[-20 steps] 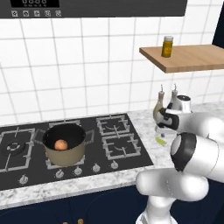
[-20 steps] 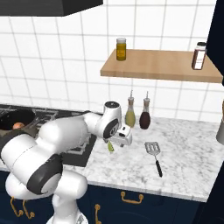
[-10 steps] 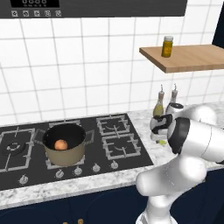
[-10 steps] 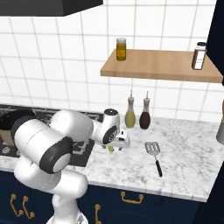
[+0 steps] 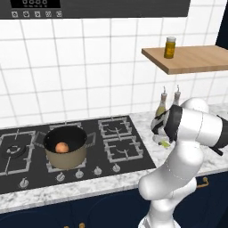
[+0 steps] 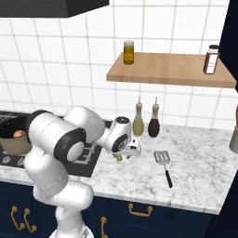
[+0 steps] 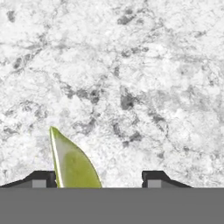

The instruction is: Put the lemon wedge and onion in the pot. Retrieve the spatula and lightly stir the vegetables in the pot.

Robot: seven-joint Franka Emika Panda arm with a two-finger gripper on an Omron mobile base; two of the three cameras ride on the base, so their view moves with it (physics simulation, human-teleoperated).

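— How much of the lemon wedge [image 7: 72, 162] can you see from the hand camera?

— Only its upper part; the base is cut off at the bottom edge, next to one fingertip [image 7: 41, 178].

— And from the left base camera?

— The arm covers most of it, leaving a small yellow-green sliver [image 5: 164, 143]. The gripper [image 5: 161, 141] is mostly hidden there too, so its jaws can't be judged.

— The onion [image 6: 19, 134]?

— From the right base camera it's partly behind the pot's rim.

yellow-green lemon wedge [image 7: 72, 164] — speckled grey-white counter [image 7: 131, 78]

Onion [image 5: 62, 147] in pot [image 5: 67, 156] — lemon wedge [image 7: 72, 164] outside
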